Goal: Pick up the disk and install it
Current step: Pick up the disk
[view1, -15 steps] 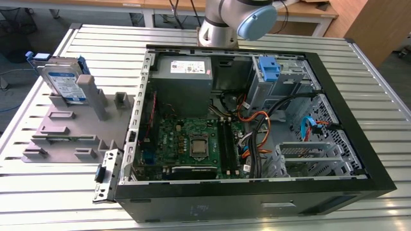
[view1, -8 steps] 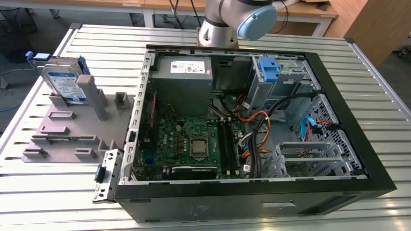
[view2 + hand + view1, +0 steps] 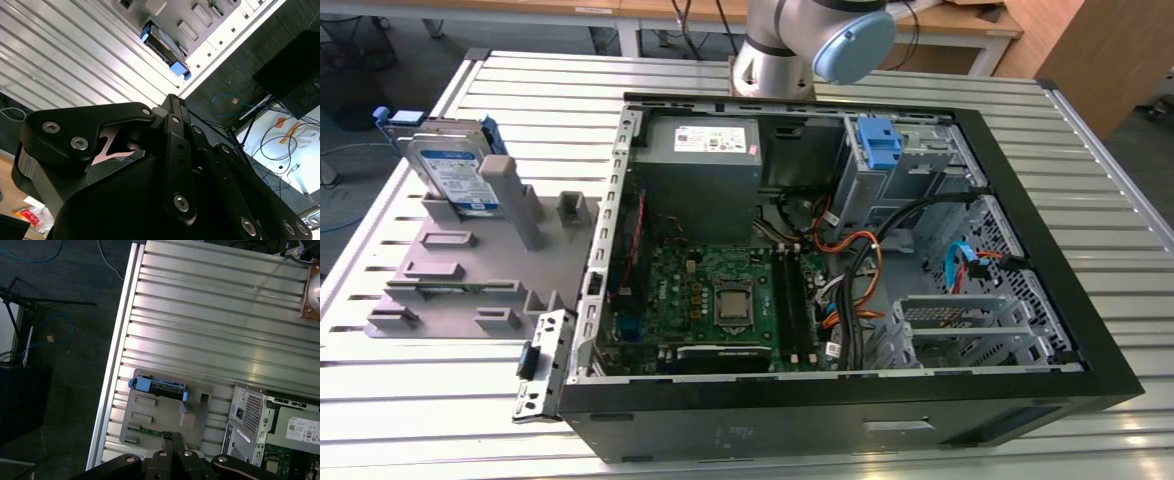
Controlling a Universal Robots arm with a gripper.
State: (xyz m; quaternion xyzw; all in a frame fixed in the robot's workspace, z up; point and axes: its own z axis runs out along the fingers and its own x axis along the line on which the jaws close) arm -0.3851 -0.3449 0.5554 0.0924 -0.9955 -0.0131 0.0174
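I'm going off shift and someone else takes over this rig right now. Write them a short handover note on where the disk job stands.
Gripper: shut, holding nothing, well above the slatted table and apart from the disk.
Disk: standing on edge in the grey fixture, on the exterior view's left of the open computer case.
Done: nothing that shows; the disk is not picked up.
Left: the whole job, both the pick-up and the install in the case.

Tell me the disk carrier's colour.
Blue plastic carrier framing the silver metal disk; exterior view shows it best.
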